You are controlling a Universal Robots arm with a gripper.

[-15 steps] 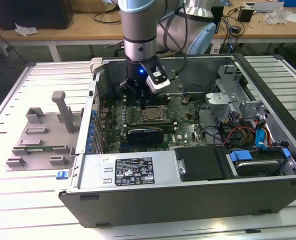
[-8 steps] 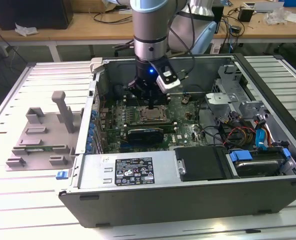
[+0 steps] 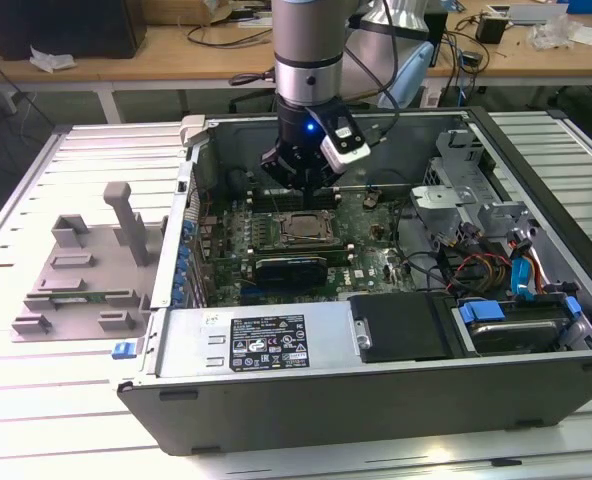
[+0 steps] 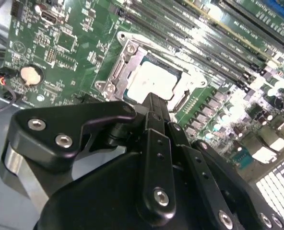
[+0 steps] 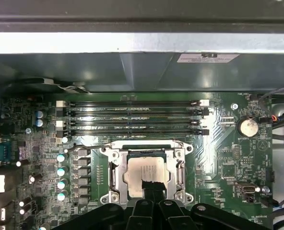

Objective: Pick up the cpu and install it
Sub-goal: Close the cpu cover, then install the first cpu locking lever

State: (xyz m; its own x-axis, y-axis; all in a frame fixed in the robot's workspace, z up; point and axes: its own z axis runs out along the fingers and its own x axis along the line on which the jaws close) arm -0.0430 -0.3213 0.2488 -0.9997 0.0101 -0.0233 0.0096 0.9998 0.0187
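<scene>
Computer case is sitting on the table, with the tray lying just beside it on the exterior view's left. Motherboard is lying inside the case. The cpu is sitting in the socket, with memory slots running just beside. Gripper is hanging right over the cpu.

I see an open case lying on a slatted table. A grey tray with upright blocks rests on the table, just beside the case on the exterior view's left. Inside the case is a green board. In the first wrist view four memory slots run side by side near the socket frame, and a coin battery sits apart from them. A labelled box lies inside, along the wall nearest the exterior camera.
</scene>
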